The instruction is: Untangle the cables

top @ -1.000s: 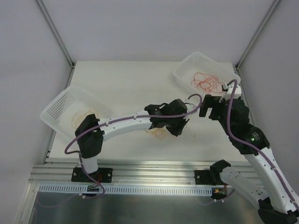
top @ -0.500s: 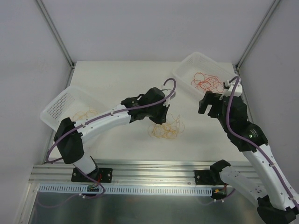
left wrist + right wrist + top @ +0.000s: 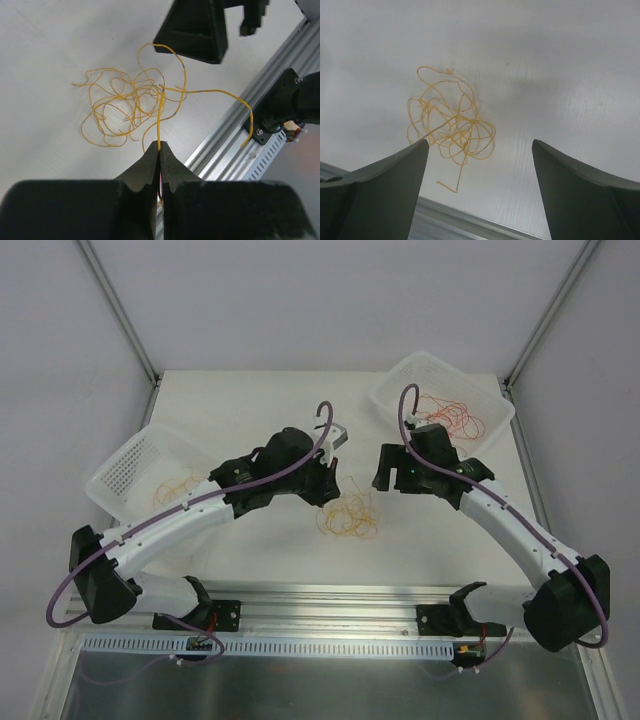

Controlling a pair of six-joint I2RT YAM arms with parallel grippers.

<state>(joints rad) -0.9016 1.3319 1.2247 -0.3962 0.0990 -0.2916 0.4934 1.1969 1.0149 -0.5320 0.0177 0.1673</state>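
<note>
A tangle of thin yellow-orange cables [image 3: 350,515] lies on the white table between the two arms. It also shows in the left wrist view [image 3: 125,107] and the right wrist view [image 3: 452,127]. My left gripper [image 3: 325,485] is just left of the tangle, shut [image 3: 159,145] on one yellow strand that runs up from the pile. My right gripper [image 3: 388,472] hovers right of the tangle, open and empty [image 3: 480,142], above the table. Red-orange cables [image 3: 450,415] lie in the right basket. More yellow-orange cables [image 3: 180,483] lie in the left basket.
A white basket [image 3: 400,380] stands tilted at the back right and another white basket [image 3: 125,465] at the left edge. An aluminium rail [image 3: 330,605] runs along the table's near edge. The right gripper's black body [image 3: 200,30] shows across the tangle in the left wrist view.
My right arm has swung left from the right basket to the tangle's right side. My left gripper has drawn back to the left of the pile, which now lies uncovered.
</note>
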